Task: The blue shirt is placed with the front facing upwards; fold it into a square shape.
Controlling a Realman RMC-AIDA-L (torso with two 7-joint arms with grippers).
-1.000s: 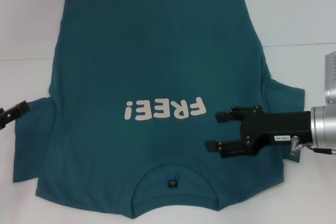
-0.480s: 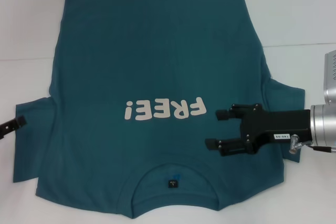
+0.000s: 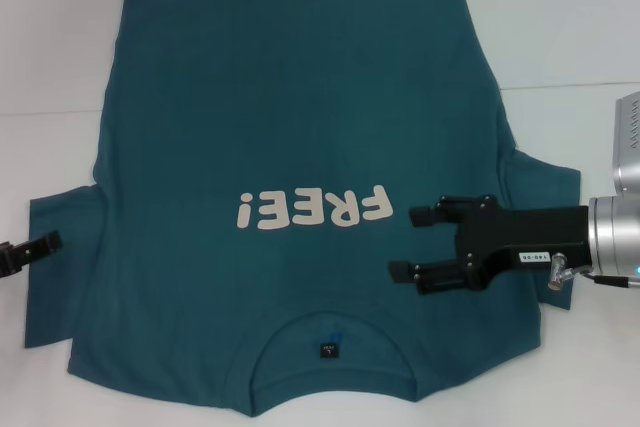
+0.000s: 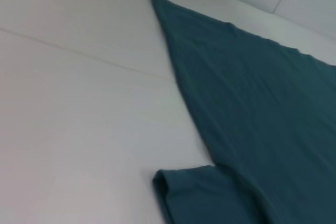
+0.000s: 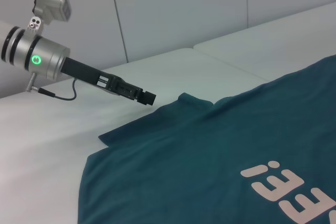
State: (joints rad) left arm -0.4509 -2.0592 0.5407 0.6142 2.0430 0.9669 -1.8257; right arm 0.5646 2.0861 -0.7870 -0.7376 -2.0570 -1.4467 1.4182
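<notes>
The right gripper hovers level, fingers apart, above the blue shirt; left gripper reaches its sleeve edge, fingers unclear.

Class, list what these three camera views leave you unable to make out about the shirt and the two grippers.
- Left gripper: cut off by the head view's edge; whether its jaws are open or shut cannot be told.
- Blue shirt: the neck label text is too small to read in the head view.
- Shirt's right shoulder: partly hidden under the open right gripper in the head view.
</notes>
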